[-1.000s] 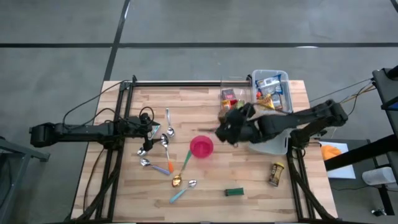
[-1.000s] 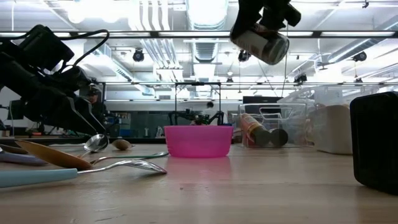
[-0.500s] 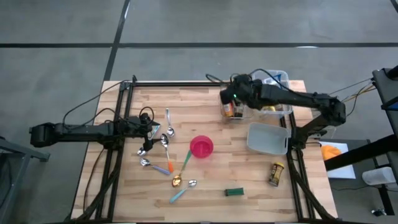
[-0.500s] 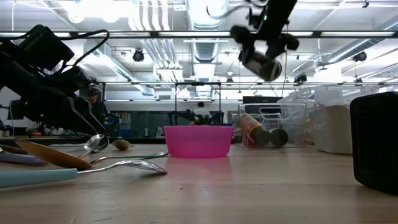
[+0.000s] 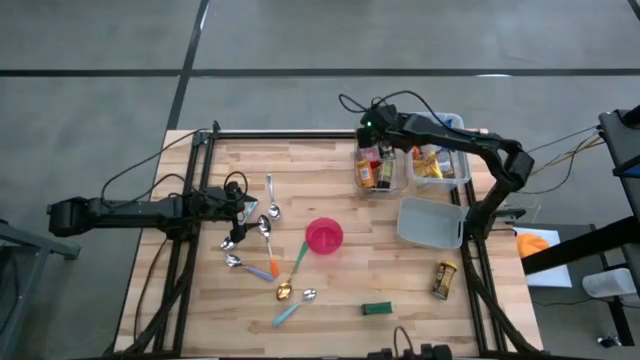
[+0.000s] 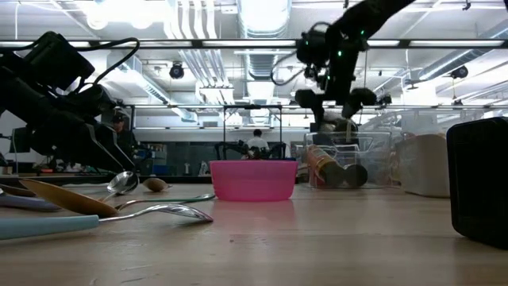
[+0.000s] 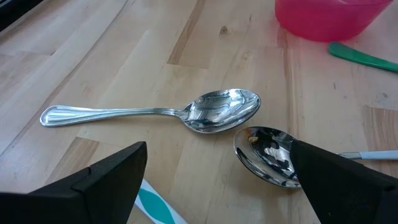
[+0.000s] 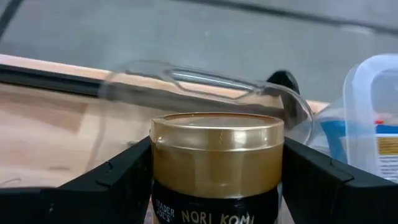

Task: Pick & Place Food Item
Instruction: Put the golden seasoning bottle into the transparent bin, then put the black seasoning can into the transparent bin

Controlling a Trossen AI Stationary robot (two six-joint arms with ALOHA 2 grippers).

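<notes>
Right gripper (image 8: 217,186) jaws clamped jar (image 8: 217,165) over clear bin (image 5: 378,170). Jar rigid, smooth, likely slippery, moderately heavy; side grip below gold lid best. Left gripper (image 7: 217,180) jaws wide, idle by spoons (image 7: 217,112).

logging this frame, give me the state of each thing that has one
right gripper: shut on the gold-lidded jar, over the clear bin
gold-lidded jar: upright, lid on, held
clear bin: open top, packets inside
tub: open, holding food packets
pink bowl: upright
white container: upright, looks empty
small jar: lying on its side
left gripper: open, low over the spoons
</notes>
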